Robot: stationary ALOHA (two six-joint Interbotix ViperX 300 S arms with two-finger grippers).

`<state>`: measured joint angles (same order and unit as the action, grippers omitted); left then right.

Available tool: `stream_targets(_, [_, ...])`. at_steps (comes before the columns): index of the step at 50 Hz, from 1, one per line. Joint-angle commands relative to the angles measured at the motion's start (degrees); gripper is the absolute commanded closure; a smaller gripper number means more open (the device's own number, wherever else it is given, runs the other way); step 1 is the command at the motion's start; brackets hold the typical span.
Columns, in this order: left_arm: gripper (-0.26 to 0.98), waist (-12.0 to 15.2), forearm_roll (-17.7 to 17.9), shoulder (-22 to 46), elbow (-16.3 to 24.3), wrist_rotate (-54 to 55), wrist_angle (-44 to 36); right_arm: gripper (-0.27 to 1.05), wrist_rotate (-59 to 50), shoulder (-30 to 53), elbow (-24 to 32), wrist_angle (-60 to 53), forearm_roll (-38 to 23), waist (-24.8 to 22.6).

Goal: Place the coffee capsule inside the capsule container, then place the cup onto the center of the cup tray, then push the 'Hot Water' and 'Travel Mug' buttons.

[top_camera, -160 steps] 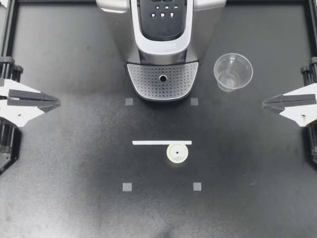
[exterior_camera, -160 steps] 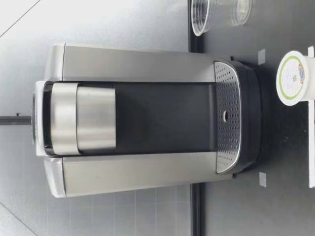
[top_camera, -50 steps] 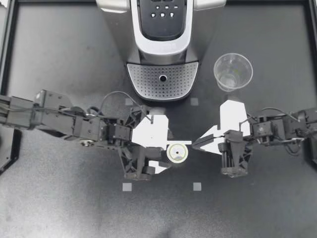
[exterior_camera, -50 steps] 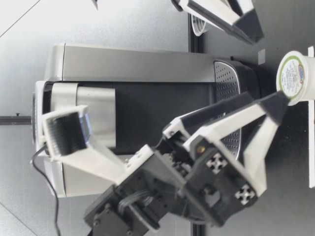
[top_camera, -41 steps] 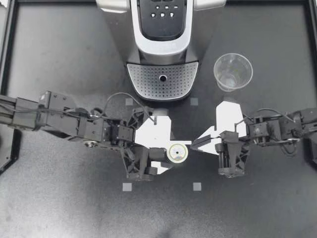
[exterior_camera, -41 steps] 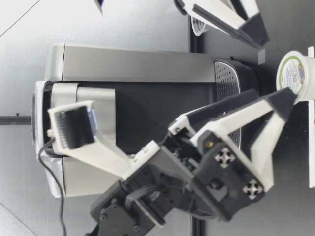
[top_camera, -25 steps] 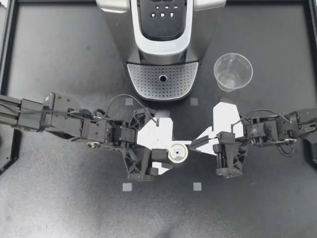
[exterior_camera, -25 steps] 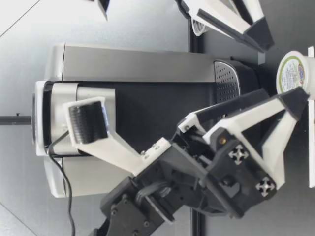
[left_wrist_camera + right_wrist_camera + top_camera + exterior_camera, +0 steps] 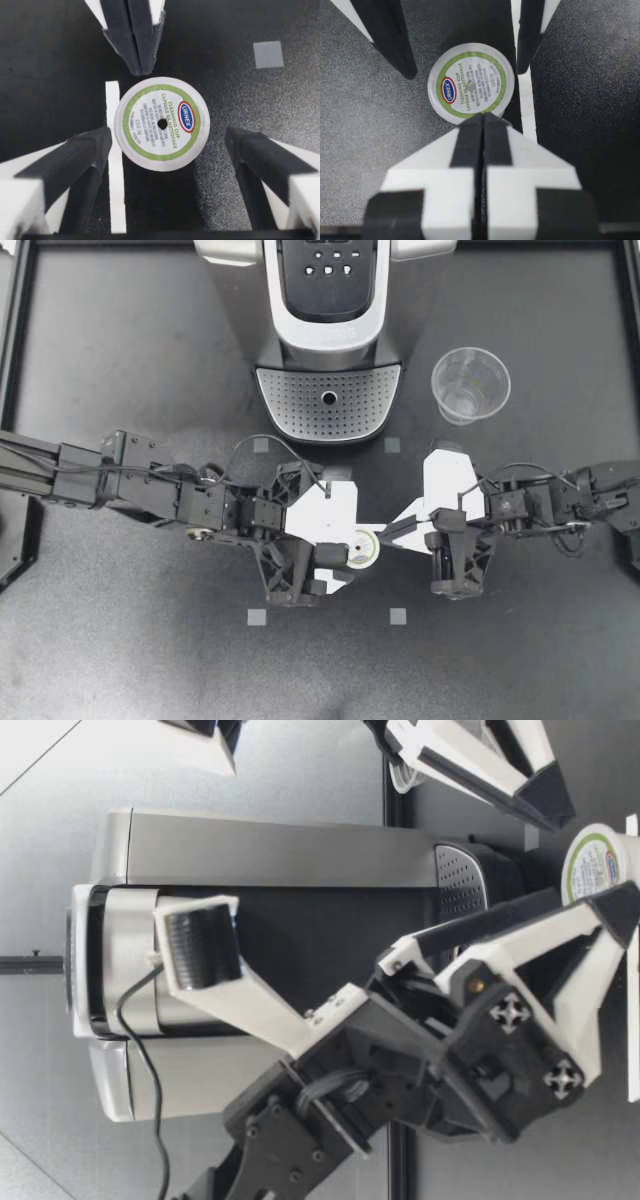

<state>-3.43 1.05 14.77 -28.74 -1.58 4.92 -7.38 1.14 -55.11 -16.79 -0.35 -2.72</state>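
Note:
The coffee capsule (image 9: 363,548), white with a green-ringed lid, stands on the table in front of the coffee machine (image 9: 328,300). My left gripper (image 9: 350,540) is open with one finger on each side of the capsule; in the left wrist view neither finger (image 9: 92,147) touches the capsule (image 9: 161,123). My right gripper (image 9: 387,531) is shut, and its tip (image 9: 483,119) sits at the rim of the capsule (image 9: 470,89) from the other side. The clear plastic cup (image 9: 470,385) stands upright to the right of the perforated cup tray (image 9: 290,405).
A white tape strip (image 9: 114,150) lies on the table beside the capsule. Small grey square markers (image 9: 257,617) (image 9: 398,616) lie nearer the front. The machine's buttons (image 9: 328,265) are on its top panel. In the low view both arms stand between the camera and the machine (image 9: 280,850).
Both arms have closed in on the capsule. My left gripper's open fingers have slid forward to straddle it, and my right gripper's shut tip has come up to its rim.

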Motion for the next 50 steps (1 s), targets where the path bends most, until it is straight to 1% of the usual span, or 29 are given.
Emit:
stream_targets(1, [-0.13,-0.1,0.1,-0.9,1.3,0.1,-0.3,0.71,0.1,-0.4,1.1,-0.4,-0.1,-0.4])
stream_targets(13, [-0.12,-0.1,0.1,-0.2,2.4,0.1,-0.3,0.71,0.1,0.2,1.5,-0.4,-0.1,-0.7])
stream_targets(27, [-0.11,-0.1,0.1,0.2,2.4,0.1,-0.3,0.71,0.1,1.4,2.3,-0.3,-0.1,-1.1])
stream_targets(50, [0.04,-0.1,0.1,1.1,3.6,-0.5,-0.3,0.71,0.1,1.1,2.5,-0.3,-0.1,-1.1])
